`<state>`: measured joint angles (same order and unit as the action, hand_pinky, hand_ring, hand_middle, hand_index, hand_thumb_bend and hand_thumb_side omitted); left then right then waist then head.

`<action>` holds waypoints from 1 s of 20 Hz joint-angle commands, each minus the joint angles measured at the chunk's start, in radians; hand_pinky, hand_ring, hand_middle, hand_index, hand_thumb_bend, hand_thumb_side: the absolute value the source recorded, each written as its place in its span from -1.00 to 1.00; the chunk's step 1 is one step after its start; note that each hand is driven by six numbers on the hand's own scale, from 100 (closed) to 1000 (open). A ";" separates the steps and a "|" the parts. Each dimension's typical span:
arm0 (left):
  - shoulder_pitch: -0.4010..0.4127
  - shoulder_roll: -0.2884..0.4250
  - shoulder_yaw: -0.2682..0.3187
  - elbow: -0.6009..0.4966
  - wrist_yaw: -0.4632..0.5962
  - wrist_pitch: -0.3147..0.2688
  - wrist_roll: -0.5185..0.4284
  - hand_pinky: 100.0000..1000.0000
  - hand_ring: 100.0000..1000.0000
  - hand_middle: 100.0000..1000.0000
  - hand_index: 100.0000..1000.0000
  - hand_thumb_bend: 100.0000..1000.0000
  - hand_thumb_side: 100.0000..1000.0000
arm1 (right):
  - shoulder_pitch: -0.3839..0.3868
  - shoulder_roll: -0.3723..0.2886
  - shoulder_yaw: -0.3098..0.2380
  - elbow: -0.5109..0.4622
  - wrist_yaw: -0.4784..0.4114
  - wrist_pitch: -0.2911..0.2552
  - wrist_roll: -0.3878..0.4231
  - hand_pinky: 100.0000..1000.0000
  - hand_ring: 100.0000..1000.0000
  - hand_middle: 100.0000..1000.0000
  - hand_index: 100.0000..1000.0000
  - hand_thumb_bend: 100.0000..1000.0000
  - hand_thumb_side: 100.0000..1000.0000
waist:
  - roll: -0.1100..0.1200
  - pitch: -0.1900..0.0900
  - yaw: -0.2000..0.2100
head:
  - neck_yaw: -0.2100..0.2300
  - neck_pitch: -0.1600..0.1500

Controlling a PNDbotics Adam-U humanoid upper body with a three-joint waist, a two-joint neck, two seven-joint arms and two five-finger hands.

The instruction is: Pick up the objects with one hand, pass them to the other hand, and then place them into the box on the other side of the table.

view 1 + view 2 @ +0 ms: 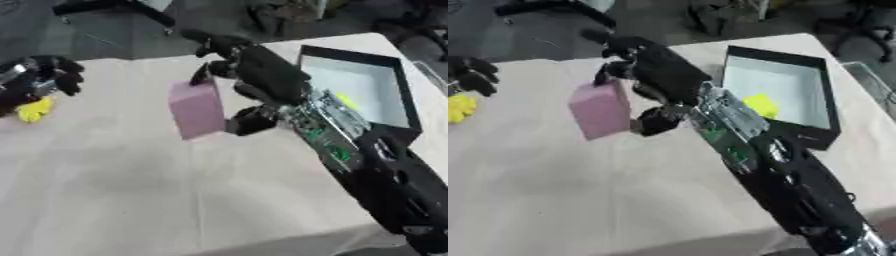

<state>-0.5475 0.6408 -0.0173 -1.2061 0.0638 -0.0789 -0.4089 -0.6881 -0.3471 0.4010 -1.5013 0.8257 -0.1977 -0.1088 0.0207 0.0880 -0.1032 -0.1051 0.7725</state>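
A pink block (198, 109) hangs above the middle of the table, held upright by my right hand (254, 82), whose fingers and thumb are curled round its right side. My right arm runs down to the lower right corner. My left hand (45, 76) is at the left edge, its fingers curled, holding nothing that I can see. Just below it a yellow object (35, 109) lies on the table. A black box (779, 90) with a pale inside stands at the right, with a yellow object (760, 106) in it.
The beige table (131, 190) reaches from the front edge to the back. Beyond its far edge lies a dark floor with black stands and clutter (114, 10).
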 commanded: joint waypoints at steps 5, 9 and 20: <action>0.180 0.081 0.175 -0.132 0.045 -0.015 0.199 0.23 0.09 0.09 0.44 0.01 0.16 | -0.034 -0.081 -0.270 0.445 -0.050 0.243 -0.270 0.63 0.42 1.00 -0.44 -0.48 -0.93 | 0.008 -0.008 0.031 | -0.097 -0.002; 0.281 0.046 0.236 -0.215 0.023 -0.019 0.253 0.24 0.09 0.09 0.45 0.00 0.16 | -0.091 -0.085 -0.359 0.715 -0.009 0.290 -0.335 0.71 0.56 1.00 0.23 0.17 -0.44 | 0.015 -0.003 0.058 | -0.140 -0.002; 0.350 0.032 0.295 -0.274 -0.028 -0.014 0.279 0.25 0.10 0.10 0.45 0.00 0.16 | -0.156 -0.164 -0.419 0.612 0.230 0.372 -0.209 0.80 0.68 1.00 0.90 0.71 -0.22 | 0.011 0.001 0.083 | -0.164 -0.002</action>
<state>-0.1859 0.6417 0.2587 -1.4690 0.0425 -0.0923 -0.1346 -0.8224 -0.4712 -0.0077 -0.8319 1.0295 0.1671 -0.3311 0.0314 0.0995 -0.0200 -0.2676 0.7726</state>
